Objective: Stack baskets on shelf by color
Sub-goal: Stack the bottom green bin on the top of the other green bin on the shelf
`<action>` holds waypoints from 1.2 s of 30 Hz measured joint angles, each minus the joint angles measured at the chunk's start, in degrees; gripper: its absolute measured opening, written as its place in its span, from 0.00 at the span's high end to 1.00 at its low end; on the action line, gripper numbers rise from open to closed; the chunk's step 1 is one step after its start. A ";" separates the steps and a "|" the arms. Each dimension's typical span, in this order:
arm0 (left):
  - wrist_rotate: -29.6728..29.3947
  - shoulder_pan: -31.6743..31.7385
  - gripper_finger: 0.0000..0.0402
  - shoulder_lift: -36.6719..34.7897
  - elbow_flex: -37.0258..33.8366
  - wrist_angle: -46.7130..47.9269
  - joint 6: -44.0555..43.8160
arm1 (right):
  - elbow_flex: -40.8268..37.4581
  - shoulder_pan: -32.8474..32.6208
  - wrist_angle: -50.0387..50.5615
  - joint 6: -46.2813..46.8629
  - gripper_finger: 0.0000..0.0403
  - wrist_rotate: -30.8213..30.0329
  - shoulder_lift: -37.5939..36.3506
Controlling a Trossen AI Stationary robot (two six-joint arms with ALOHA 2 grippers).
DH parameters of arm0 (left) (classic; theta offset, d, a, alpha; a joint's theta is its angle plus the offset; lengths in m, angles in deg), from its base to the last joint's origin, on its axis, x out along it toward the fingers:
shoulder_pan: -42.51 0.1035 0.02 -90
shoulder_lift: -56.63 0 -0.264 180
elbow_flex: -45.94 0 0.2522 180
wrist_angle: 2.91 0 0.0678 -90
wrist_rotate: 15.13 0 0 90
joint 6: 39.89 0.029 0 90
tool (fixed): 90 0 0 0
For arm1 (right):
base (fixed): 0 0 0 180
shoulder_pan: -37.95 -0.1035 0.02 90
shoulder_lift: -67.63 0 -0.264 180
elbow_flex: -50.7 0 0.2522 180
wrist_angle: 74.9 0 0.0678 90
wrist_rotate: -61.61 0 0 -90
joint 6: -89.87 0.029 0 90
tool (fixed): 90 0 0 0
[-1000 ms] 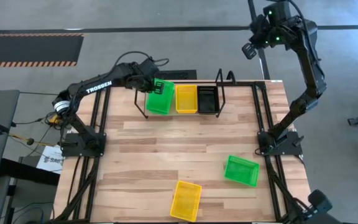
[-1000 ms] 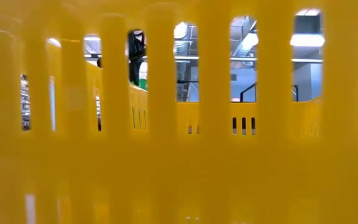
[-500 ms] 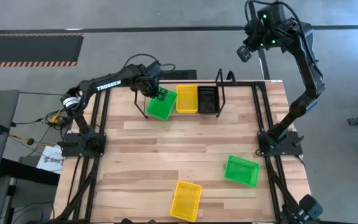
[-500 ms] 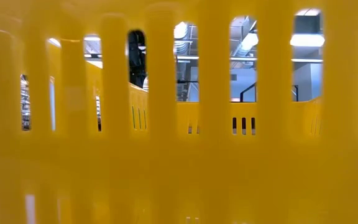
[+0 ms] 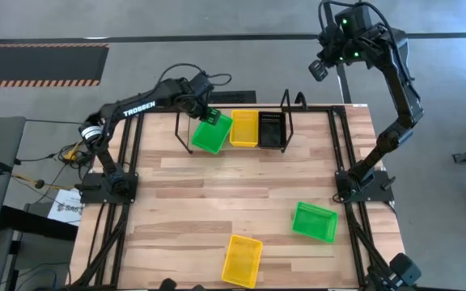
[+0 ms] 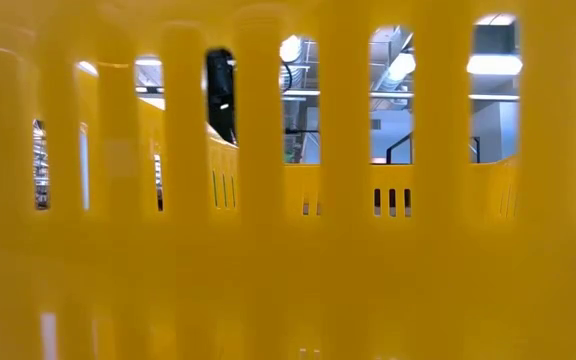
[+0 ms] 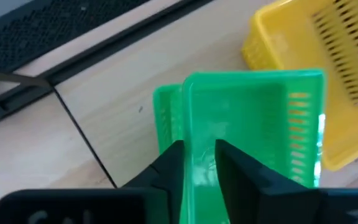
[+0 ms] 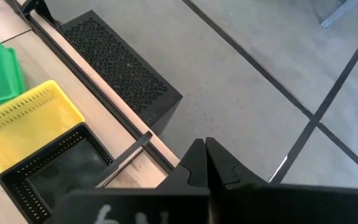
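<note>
The left end effector (image 7: 199, 163) straddles the wall of a green basket (image 5: 211, 133), fingers slightly apart, at the wire shelf's (image 5: 285, 113) left end. Yellow (image 5: 243, 128) and black (image 5: 269, 128) basket stacks sit beside it. The right end effector (image 8: 206, 155), pressed together, hangs beyond the desk (image 5: 217, 194). A green basket (image 5: 314, 221) and yellow basket (image 5: 242, 260) lie near the front.

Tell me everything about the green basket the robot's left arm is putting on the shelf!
The green basket is bright plastic, shallow, rectangular, with slotted walls. It sits askew at the left end of the shelf, nested on another green basket, beside the yellow basket. The left gripper straddles its wall at the back left, fingers slightly apart.
</note>
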 joint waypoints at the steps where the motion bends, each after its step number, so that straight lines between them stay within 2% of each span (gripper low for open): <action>1: 0.37 0.00 0.79 0.00 0.50 0.04 0.02 | 0.00 0.00 0.14 -0.03 1.00 0.00 0.00; 6: 0.70 -0.04 0.74 0.00 3.63 1.96 -0.89 | 0.00 0.00 0.91 -0.89 1.00 0.01 0.00; 14: -0.95 -1.12 0.74 -0.09 10.23 8.43 -2.58 | 0.00 0.00 1.92 -1.08 1.00 0.02 0.00; 18: 0.50 -5.69 0.76 -0.15 11.75 13.74 -2.24 | 0.00 0.00 2.69 -1.28 1.00 0.02 0.00; 21: -1.38 -11.52 0.82 -0.05 11.64 22.34 1.97 | 0.00 0.00 2.75 -1.39 1.00 0.02 0.00; 23: -4.71 -16.32 0.88 -0.02 10.77 26.67 4.53 | 0.00 0.00 2.74 -1.40 1.00 0.02 0.00; 26: -6.36 -22.73 0.98 0.24 8.27 28.73 6.93 | 0.00 0.00 2.68 -1.48 1.00 0.03 0.00; 30: -5.21 -27.81 0.99 0.10 4.88 24.26 10.85 | 0.00 -0.04 2.11 -1.49 1.00 0.04 0.00; 36: -1.99 -29.13 1.00 0.24 -2.45 17.30 13.05 | 0.00 -0.31 1.77 -1.10 1.00 0.07 0.00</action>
